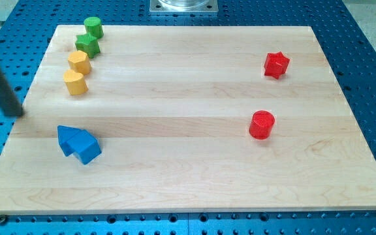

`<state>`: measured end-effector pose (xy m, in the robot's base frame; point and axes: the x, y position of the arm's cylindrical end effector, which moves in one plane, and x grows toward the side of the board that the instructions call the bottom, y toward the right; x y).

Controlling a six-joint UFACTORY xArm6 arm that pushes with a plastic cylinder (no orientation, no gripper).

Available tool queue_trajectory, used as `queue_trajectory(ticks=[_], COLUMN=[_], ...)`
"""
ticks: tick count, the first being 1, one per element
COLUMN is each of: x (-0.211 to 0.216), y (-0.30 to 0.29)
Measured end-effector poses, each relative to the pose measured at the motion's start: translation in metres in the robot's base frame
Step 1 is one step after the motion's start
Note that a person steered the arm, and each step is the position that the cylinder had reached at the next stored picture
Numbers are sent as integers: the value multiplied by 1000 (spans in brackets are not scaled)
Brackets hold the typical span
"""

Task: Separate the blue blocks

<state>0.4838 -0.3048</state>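
Two blue blocks lie touching each other at the view's lower left: one blue block [66, 138] on the left and one blue block [86, 147] just to its lower right. Their exact shapes are hard to make out. My tip [19, 115] is the lower end of the dark rod that enters from the view's upper left corner. It stands at the board's left edge, up and to the left of the blue pair, apart from it.
At the upper left stand a green cylinder [93, 27], a green star [87, 45], a yellow hexagon [79, 62] and a yellow heart-like block [75, 83] in a column. A red star [276, 64] and a red cylinder [262, 124] are at the right.
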Motion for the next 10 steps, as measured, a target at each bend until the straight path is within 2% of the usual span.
queue_trajectory(ticks=[1,2,3,4,5,6,7,8,10], x=[65,66,43,42,42,94,70,33,56], y=[25,67,150,219,184,223,283,280,277])
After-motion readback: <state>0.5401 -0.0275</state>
